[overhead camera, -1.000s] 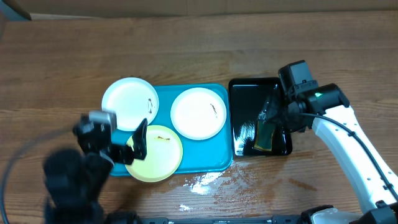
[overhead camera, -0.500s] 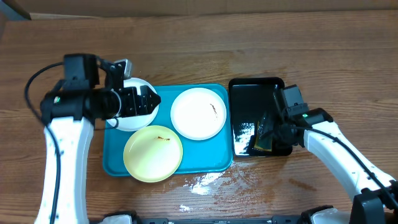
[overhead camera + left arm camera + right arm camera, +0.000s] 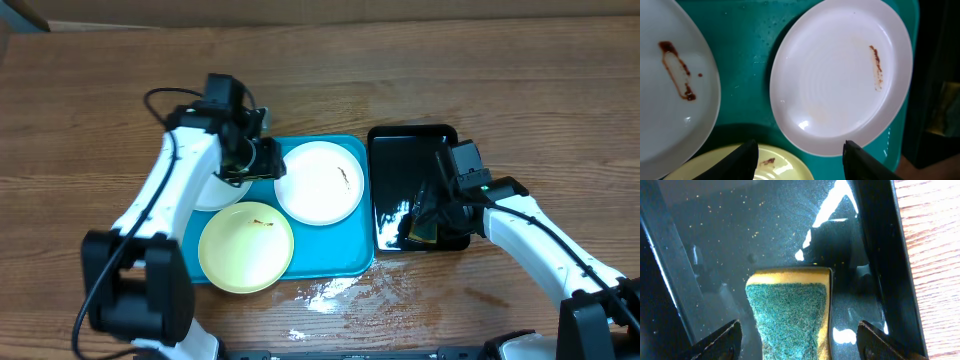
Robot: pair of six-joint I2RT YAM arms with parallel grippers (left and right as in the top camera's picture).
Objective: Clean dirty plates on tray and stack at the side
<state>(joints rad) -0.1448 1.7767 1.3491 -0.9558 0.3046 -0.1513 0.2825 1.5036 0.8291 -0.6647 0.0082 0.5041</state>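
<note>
The left arm (image 3: 185,175) has swung over the tray (image 3: 345,245), left fingers (image 3: 742,157) spread above the streaked white plate (image 3: 840,75), while the right fingers (image 3: 725,340) straddle the sponge (image 3: 787,315), released, so scrubbing looks imminent.

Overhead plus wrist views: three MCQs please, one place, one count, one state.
1. The sponge lies: A on a plate; B in the black tray; C on the bare table.
2. Plates shown: A two; B three; C four.
3. Left gripper: A open, empty; B shut on a plate; C shut on the sponge.
Key: B, it rests on that tray's floor; B, left white plate, centre white plate, yellow plate; A, fingers apart, nothing between.
</note>
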